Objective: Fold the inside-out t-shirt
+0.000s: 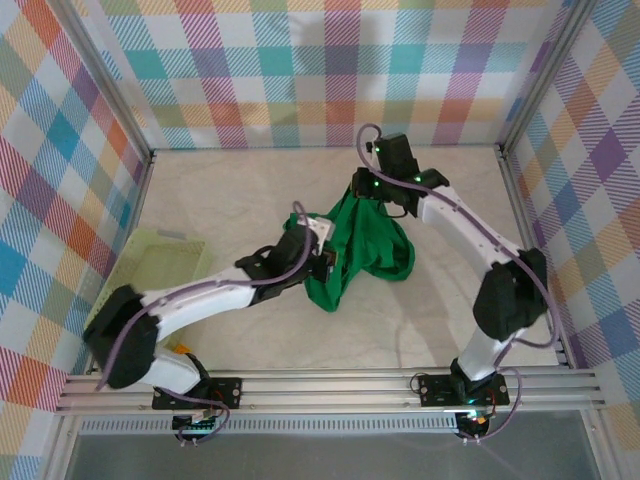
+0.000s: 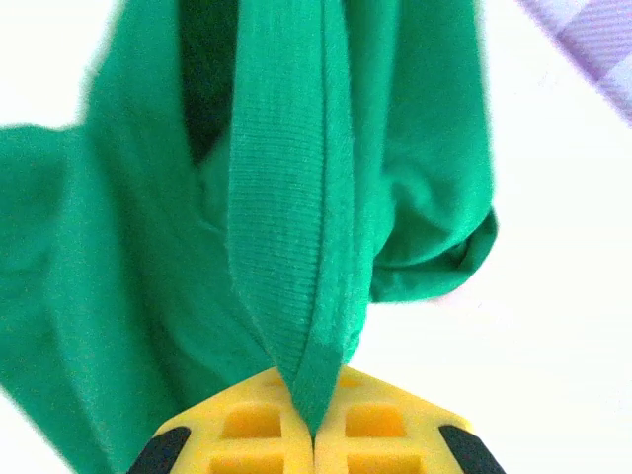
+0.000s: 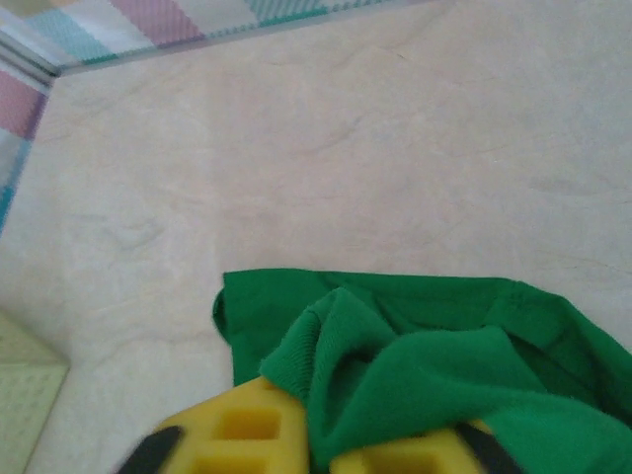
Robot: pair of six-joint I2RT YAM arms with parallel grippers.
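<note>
**Green t-shirt (image 1: 365, 250) bunched between two arms**

Nearest us, the left jaws are pressed together on a ribbed knit hem of the t-shirt, pinching it. Soft green folds lie between the yellow right jaws; we cannot tell whether they pinch the cloth or stand loose. The shirt gathers in a crumpled heap mid-surface (image 1: 250, 190), which is cream and faintly wrinkled. A pale mesh basket (image 1: 160, 262) sits left; checked walls (image 1: 300, 60) stand beyond

The t-shirt (image 2: 296, 247) is matt, ribbed cloth; fingers (image 2: 247, 425) of the left pincer (image 2: 314, 434) are smooth plastic.
</note>
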